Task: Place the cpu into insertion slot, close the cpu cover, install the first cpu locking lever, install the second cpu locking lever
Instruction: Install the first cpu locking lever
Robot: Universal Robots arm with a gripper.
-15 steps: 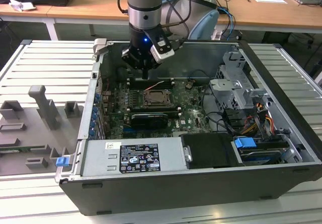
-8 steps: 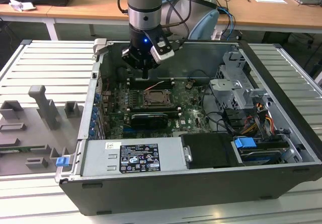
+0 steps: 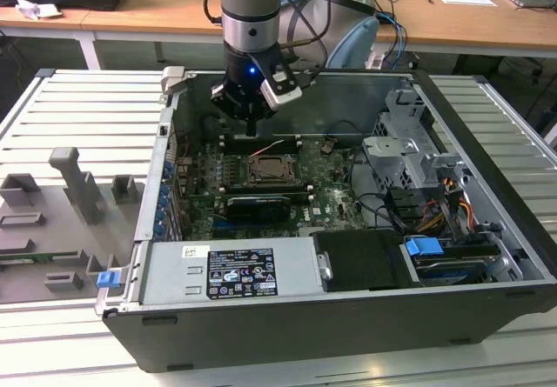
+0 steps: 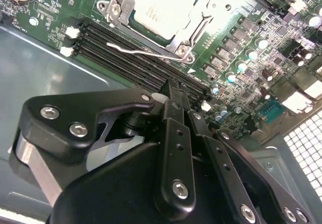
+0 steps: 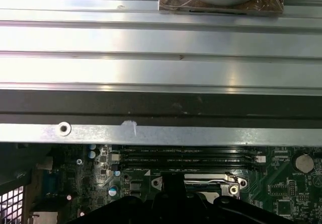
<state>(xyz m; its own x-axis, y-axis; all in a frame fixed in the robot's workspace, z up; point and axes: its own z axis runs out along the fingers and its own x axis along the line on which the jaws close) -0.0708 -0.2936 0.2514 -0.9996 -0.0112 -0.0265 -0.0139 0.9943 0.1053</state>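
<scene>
The cpu [image 4: 160,5] lies pale and silvery in the insertion slot [image 3: 271,171] on the green board. The cpu cover [image 4: 197,26] rests flat around it as a metal frame. One thin wire locking lever [image 4: 146,53] stands free of the socket, slanting over the black memory slots [image 4: 126,58]; in the exterior view this lever [image 3: 266,149] sticks up at the socket's far edge. My gripper [image 4: 173,90] hangs above the memory slots just behind the socket, shut with nothing between its fingers. The exterior view has the gripper [image 3: 252,130] pointing down inside the open case.
The case's metal wall [image 5: 161,133] runs close behind the gripper. A long black card [image 3: 254,206] lies in front of the socket. A drive cage [image 3: 405,148] and cables [image 3: 435,204] fill the exterior view's right. Grey fixtures [image 3: 74,187] stand on the ribbed table at its left.
</scene>
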